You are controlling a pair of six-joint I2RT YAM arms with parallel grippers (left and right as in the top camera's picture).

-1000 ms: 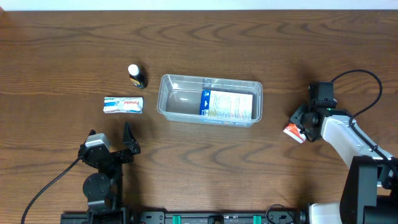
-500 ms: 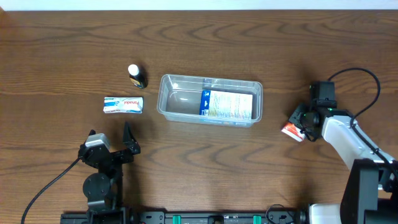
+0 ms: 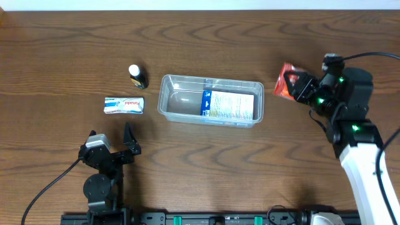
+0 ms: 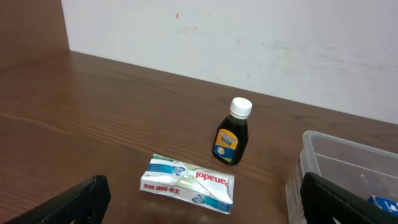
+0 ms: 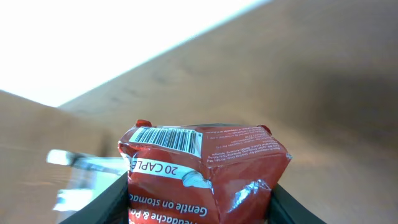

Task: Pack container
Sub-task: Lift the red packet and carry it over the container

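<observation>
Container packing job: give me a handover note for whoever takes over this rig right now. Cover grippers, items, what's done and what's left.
Left gripper: open, empty, low near the table's front edge.
Right gripper: shut on the red capsule packet, just past the container's right end.
Container: mid-table, with a blue-and-white box already inside.
Outside: white Panadol packet and small dark bottle, both on the table left of the container.
Left to do: put the red packet in, then probably the Panadol packet and the bottle.
</observation>
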